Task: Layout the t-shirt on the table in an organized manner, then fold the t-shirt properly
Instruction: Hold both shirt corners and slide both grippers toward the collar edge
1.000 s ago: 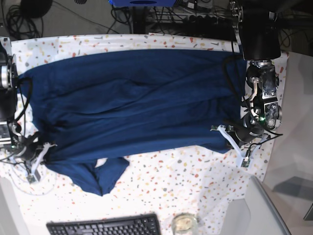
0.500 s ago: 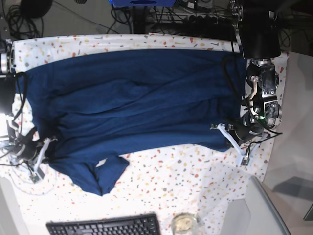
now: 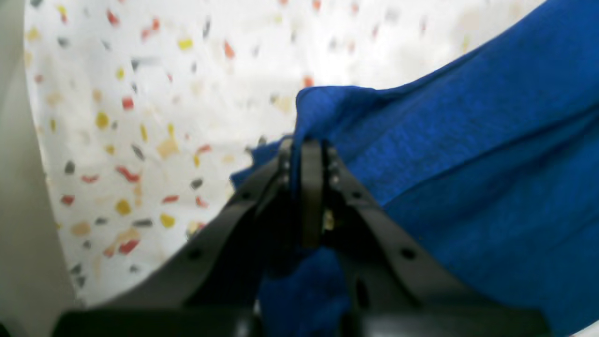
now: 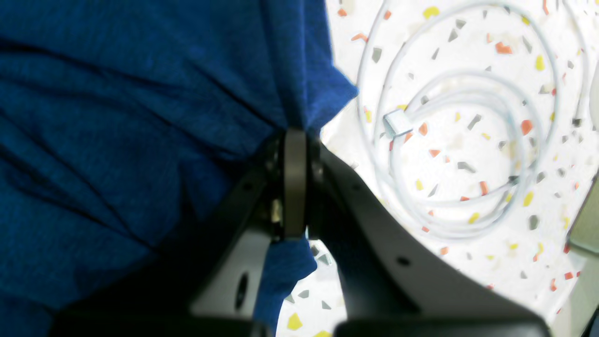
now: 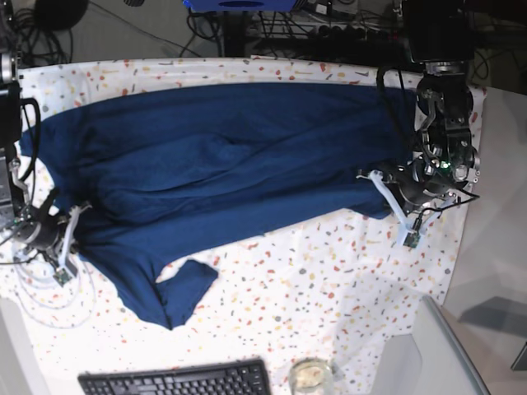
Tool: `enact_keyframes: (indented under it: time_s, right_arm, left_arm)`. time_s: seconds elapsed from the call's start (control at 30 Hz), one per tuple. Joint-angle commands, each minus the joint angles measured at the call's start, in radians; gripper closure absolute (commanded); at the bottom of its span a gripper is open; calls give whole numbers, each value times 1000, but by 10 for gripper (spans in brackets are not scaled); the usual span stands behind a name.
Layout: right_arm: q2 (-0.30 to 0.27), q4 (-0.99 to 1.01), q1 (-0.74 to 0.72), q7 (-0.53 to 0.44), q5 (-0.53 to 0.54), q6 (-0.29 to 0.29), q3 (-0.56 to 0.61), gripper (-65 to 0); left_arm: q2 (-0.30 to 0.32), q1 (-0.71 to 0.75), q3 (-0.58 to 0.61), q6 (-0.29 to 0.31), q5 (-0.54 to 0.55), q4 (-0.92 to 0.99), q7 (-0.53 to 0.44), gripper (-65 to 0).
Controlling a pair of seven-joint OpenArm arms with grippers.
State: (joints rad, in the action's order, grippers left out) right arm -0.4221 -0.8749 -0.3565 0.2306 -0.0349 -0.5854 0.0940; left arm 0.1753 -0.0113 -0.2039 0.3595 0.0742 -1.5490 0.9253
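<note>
Navy t-shirt (image 5: pixel 230 164) on white, colour-flecked table (image 5: pixel 329 304).

surface: table (image 5: pixel 329 280), speckled white cloth | on it: t-shirt (image 5: pixel 222 164), coiled white cable (image 4: pixel 468 140), keyboard (image 5: pixel 177 380)

T-shirt (image 5: pixel 230 164) across table (image 5: pixel 329 296)

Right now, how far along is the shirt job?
Laying out is under way; no fold is made yet. Done: the t-shirt is spread wide across the table. In hand: the left gripper and right gripper are both shut on its edge. Left: one sleeve lies bunched near the keyboard, then all the folding.
</note>
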Motion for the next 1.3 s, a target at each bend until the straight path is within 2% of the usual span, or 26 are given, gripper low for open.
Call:
enact_keyframes:
  time_s: [0.0,0.37,0.5,0.63,0.8,1.07,1.17,1.27]
  right_arm:
    - [-19,-14,-46,-23,8,5,-6,0]
    - [-37,-28,-40,-18,8,-2,-6,0]
    - [-45,-158,67,20,8,-74,-23,0]
    - [-37,-336,195,143,8,-78,-118,0]
    - [-37,-416,291,206,8,-78,-136,0]
    - [-36,-422,376,215,14,-78,-152,0]
    - [4,-433,385,217,8,-78,-218,0]
    - [13,-427,385,217,8,-80,-241,0]
  left_arm:
    - [10,-23,-4,-4,2,-23,-19,0]
    - [25,-14,-15,-4,2,-86,-16,0]
    - [42,-11,-15,-4,2,-84,-16,0]
    - [46,9,-15,-4,2,-86,-16,0]
    - [76,70,-4,-4,9,-89,-16,0]
    - [73,218,-15,-4,8,-150,-16,0]
    - [71,250,-15,-4,3,-169,-16,0]
    - [69,261,-9,-6,2,-166,-16,0]
